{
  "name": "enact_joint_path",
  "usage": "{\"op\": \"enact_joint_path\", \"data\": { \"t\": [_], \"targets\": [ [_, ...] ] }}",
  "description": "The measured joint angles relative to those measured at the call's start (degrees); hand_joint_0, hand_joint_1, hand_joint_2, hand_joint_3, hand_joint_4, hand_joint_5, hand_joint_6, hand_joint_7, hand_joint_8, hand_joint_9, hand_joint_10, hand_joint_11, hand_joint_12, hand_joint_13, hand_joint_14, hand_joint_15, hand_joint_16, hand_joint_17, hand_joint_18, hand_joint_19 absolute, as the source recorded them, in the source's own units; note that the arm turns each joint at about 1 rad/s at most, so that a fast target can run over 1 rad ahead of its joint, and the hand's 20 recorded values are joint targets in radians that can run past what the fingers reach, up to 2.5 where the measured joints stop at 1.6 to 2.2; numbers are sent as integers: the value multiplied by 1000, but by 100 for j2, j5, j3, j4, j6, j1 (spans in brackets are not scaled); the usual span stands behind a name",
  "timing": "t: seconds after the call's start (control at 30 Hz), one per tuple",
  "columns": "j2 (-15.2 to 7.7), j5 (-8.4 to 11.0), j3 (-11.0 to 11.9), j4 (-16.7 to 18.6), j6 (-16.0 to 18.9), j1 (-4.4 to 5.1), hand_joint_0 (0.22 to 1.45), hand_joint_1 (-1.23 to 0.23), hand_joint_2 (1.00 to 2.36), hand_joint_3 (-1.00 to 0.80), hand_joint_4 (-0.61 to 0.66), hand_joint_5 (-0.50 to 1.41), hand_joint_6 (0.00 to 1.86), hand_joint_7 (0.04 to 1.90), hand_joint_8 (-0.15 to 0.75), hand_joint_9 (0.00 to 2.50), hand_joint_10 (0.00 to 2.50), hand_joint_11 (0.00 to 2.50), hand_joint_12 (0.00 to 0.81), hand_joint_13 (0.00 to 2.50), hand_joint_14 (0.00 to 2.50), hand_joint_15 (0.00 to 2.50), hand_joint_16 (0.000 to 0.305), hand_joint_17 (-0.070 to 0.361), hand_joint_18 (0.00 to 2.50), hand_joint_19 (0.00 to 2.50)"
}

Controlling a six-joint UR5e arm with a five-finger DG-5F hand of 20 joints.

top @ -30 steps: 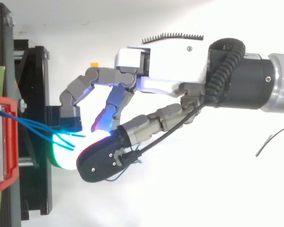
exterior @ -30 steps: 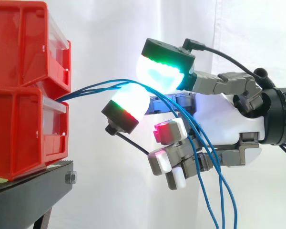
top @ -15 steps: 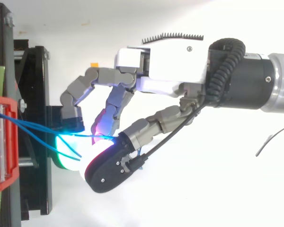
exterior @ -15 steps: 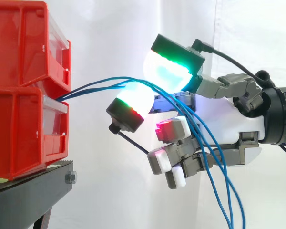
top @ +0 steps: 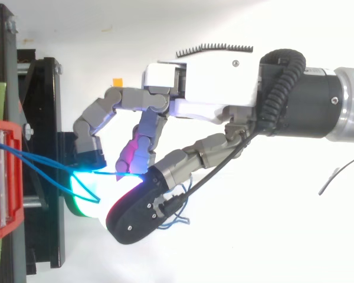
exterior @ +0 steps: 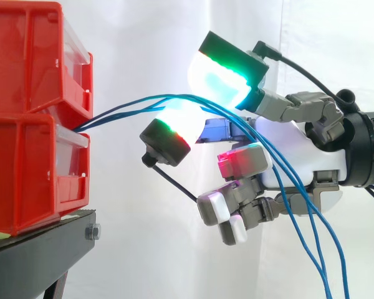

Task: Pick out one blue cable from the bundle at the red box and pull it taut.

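Hand (exterior: 321,156) reaches in from the right with two glowing pads (exterior: 218,81) closed together. The blue cables (exterior: 137,103) run between them. The bundle looks clamped, so the hand reads as gripping it rather than open around it. Its lower fingers curl near the palm, and it cannot be told whether they touch any strand. The cables leave the slot between the two stacked red boxes (exterior: 25,174), arch over the lower pad, cross the palm and hang slack toward the lower right.

The step in hand appears to be the singling-out, since several strands lie between the pads, not one. The next move would call for shedding the extras, pinching a single cable, then drawing away from the boxes. The neighbouring strands, close and crossing, are the main obstacle. The black stand (exterior: 43,249) and the white curtain (exterior: 143,249) are well apart from the work.
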Motion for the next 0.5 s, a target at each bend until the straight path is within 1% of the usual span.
{"op": "enact_joint_path", "data": {
  "t": [0.2, 0.27, 0.37, 0.4, 0.5],
  "targets": [
    [0, 0, 16, -12, 0, 4, 578, -844, 1000, -500, -185, -52, 896, 1021, 232, 1357, 32, 810, 294, 1042, 28, 694, 42, 94, 844, 810],
    [0, -1, 17, -15, 0, 8, 608, -833, 1000, -500, -175, -53, 897, 1025, 228, 1350, 32, 819, 291, 1035, 28, 691, 41, 92, 837, 825],
    [1, 0, 18, -18, 0, 9, 581, -748, 1000, -500, -224, -59, 886, 947, 214, 1335, 31, 797, 289, 1025, 28, 705, 42, 95, 824, 830],
    [1, 0, 20, -18, 0, 9, 577, -719, 1001, -487, -236, -60, 852, 917, 209, 1317, 31, 790, 292, 1023, 28, 701, 43, 97, 817, 831],
    [1, 0, 23, -18, 0, 9, 571, -683, 1002, -479, -221, -66, 824, 904, 201, 1288, 31, 774, 295, 1009, 28, 700, 44, 99, 803, 828]
  ]
}}
